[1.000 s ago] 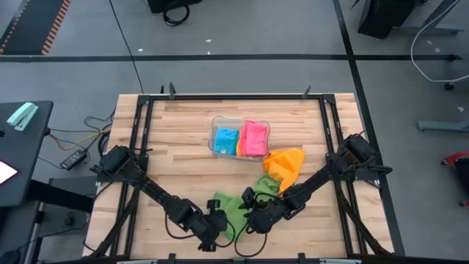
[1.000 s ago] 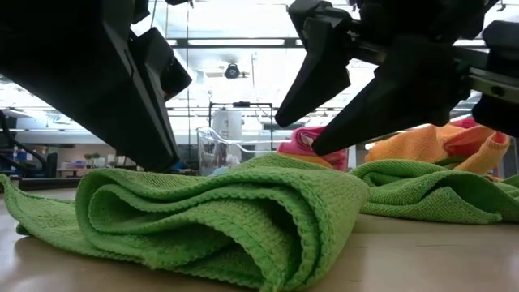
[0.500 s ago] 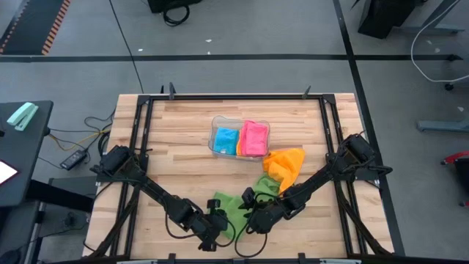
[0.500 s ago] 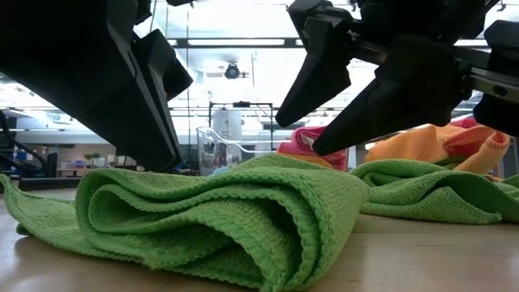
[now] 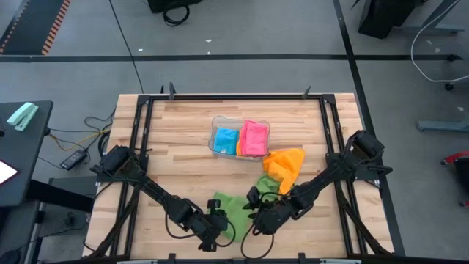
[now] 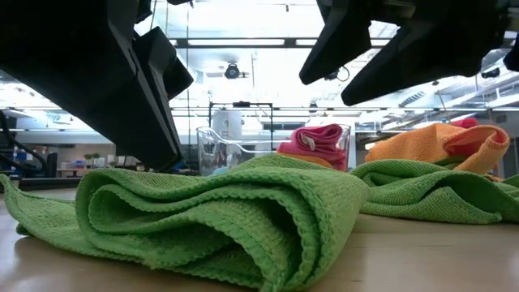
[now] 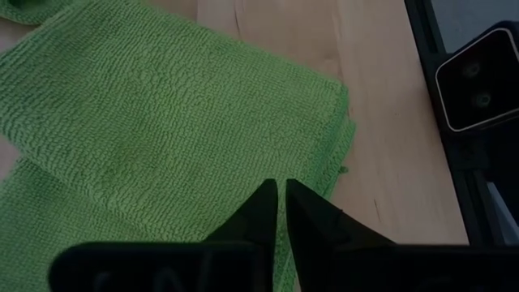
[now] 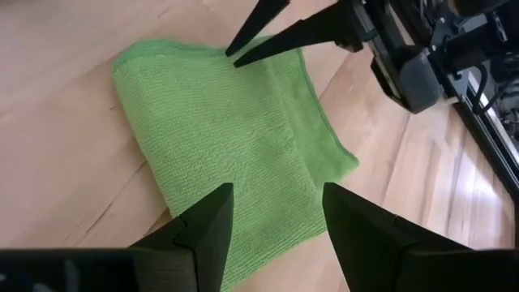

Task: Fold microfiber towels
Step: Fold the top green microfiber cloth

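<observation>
blue towel [image 5: 226, 138] folds indistinct, tray [image 5: 217, 148] contents small

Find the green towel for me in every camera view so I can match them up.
High view: green towel near the front edge, between both grippers.
Low view: folded roll filling the foreground.
Left wrist view: flat sheet ahead of the shut left gripper.
Right wrist view: sheet beyond the open right gripper.
Shared landmark: the left gripper's dark fingertips at the towel's edge.

Tray [image 5: 217, 126] sits table-centre with three towels [image 5: 253, 138] inside; another towel [image 5: 286, 165] at its 4 o'clock, folded towel [image 5: 233, 209] at 6 (between both grippers, near front edge).
</observation>
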Controlling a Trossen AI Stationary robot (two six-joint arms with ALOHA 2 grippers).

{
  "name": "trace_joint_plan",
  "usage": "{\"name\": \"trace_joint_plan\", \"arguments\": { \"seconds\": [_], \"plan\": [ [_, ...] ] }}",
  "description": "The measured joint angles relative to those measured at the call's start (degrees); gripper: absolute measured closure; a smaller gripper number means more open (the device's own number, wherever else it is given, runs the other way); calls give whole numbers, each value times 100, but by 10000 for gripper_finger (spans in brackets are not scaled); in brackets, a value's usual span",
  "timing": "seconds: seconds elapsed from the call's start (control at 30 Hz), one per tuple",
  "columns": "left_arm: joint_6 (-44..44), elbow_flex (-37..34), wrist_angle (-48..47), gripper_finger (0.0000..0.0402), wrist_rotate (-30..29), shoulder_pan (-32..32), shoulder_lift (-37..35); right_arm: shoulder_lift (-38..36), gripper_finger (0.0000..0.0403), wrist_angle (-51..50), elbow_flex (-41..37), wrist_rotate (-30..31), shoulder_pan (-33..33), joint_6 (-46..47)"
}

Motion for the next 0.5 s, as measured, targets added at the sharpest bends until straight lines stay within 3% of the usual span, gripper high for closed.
{"name": "trace_joint_plan", "arguments": {
  "seconds": [0.3,0.5],
  "plan": [
    [-206,-2,313,368,-3,-14,2,-5,203,0,0,-28,2,491],
    [-779,-2,391,370,2,-17,3,0,203,-54,-47,-437,37,627]
  ]
}}
